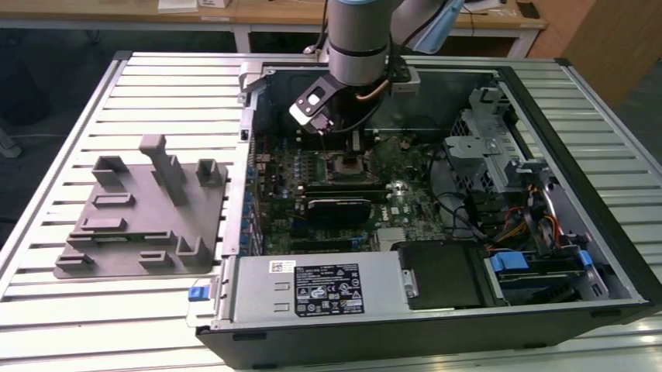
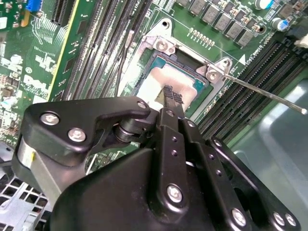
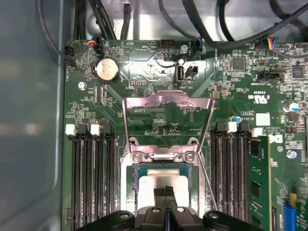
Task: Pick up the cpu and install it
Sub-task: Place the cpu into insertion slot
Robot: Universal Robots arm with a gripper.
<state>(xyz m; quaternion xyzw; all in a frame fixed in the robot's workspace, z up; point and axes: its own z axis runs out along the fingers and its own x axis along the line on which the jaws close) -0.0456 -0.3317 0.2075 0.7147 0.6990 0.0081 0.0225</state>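
The cpu lies flat inside the open socket on the motherboard, its silvery-white top plate facing up; it also shows in the second wrist view as the cpu. My gripper hangs directly over it with its two black fingertips pressed together, touching or just above the plate's middle. Part of the plate is hidden behind the fingers. In the exterior view my gripper sits low inside the computer case, just above the socket.
The socket's metal load plate stands raised and its thin wire lever sticks out to one side. Memory slots flank the socket. A grey plastic tray with upright blocks lies on the slatted table beside the case, at the exterior view's left.
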